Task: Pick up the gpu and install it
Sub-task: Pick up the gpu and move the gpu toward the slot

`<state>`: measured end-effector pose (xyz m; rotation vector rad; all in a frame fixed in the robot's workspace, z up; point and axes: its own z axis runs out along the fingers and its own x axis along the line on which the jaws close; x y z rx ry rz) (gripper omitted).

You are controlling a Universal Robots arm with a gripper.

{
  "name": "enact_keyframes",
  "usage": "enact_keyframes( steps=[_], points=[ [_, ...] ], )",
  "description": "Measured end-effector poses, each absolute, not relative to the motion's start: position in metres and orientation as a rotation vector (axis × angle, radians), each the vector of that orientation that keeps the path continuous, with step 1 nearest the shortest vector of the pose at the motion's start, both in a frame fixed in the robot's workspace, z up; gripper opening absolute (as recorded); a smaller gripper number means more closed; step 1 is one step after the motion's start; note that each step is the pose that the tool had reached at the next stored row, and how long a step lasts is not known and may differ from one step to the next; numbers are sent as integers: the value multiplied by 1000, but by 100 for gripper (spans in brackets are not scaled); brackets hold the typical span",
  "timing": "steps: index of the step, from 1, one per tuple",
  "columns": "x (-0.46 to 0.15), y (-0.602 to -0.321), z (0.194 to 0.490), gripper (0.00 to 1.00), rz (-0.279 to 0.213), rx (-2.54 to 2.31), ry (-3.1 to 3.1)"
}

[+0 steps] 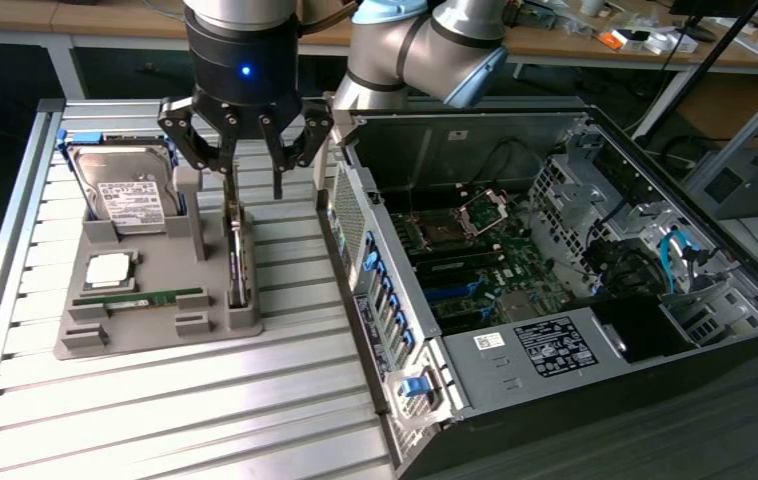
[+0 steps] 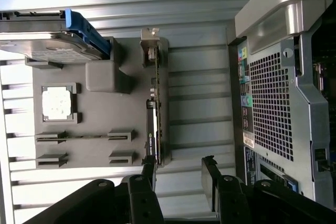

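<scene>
Grey plastic fixture tray (image 1: 152, 335) (image 2: 100, 108) on a ribbed metal table (image 1: 179, 410) carries the gpu (image 1: 236, 255) (image 2: 152, 114), standing on edge in a slot along the tray's 3 o'clock side in the exterior view, with its silvery bracket toward 12 o'clock. The arm's gripper (image 1: 254, 190) (image 2: 179, 163) hangs over the card, jaws part open and gripping nothing. No fingertip touches the card. A hard drive (image 1: 126, 190) sits at the tray's 11 o'clock, with a processor chip (image 1: 110, 268) and RAM stick (image 1: 139, 298) toward 7 o'clock. An open computer case (image 1: 486, 375) lies at the tray's 3 o'clock.
</scene>
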<state>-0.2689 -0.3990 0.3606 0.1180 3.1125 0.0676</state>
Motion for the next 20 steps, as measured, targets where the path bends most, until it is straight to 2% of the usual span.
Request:
enact_keyframes(
  steps=[20],
  points=[
    [-269,-399,352,48,68,118,3112]
  ],
)
